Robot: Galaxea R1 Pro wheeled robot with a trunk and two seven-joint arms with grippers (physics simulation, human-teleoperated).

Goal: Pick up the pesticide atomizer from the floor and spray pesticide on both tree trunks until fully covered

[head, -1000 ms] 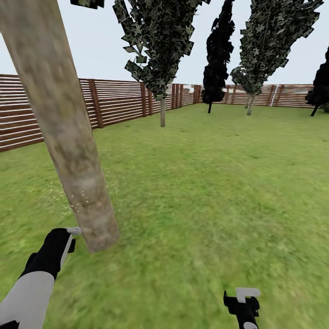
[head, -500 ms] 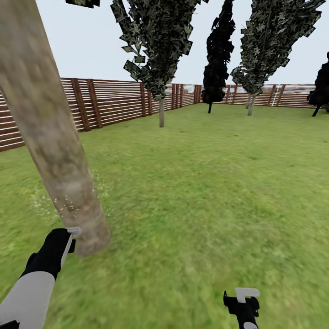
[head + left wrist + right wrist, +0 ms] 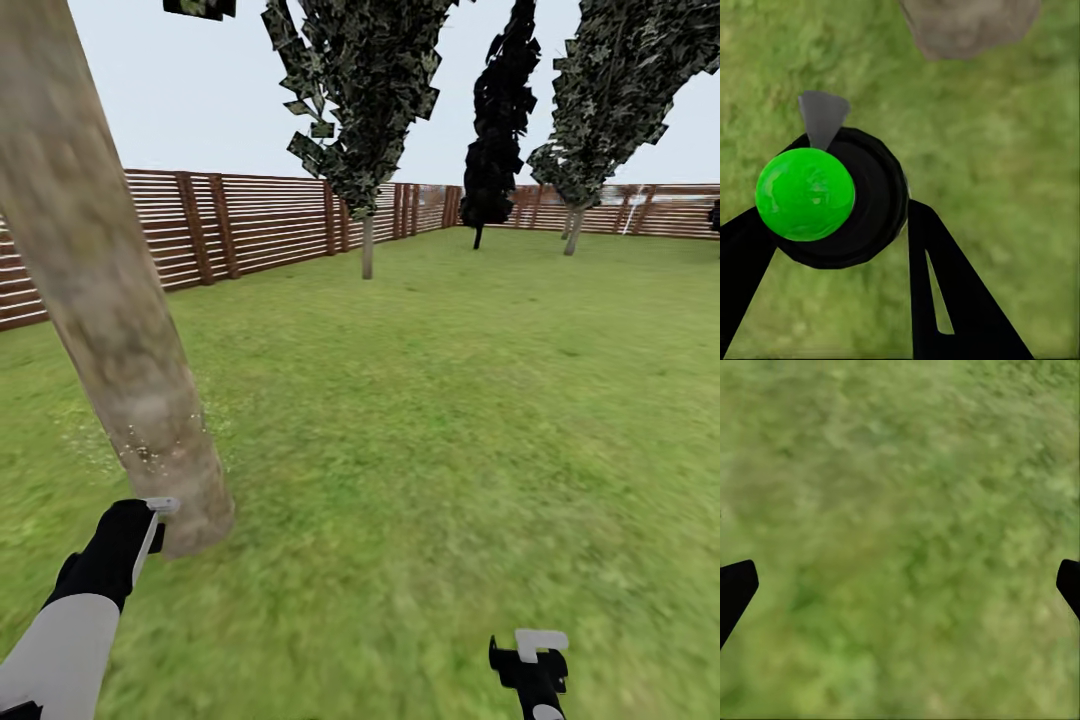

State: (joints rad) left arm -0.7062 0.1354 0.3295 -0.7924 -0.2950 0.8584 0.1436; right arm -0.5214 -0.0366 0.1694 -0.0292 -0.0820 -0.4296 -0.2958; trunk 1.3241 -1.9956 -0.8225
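Holding the pesticide atomizer (image 3: 832, 199) pinched between its fingers, the left gripper (image 3: 150, 530) reaches forward, low, just beside the tree trunk (image 3: 110, 300) base, where white pesticide (image 3: 150, 450) specks dot the bark. Right gripper (image 3: 900, 585) hangs low over the lawn (image 3: 450, 400), jaws spread wide, empty.

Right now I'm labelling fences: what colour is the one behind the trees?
Brown, horizontal slats; clearest in the head view.
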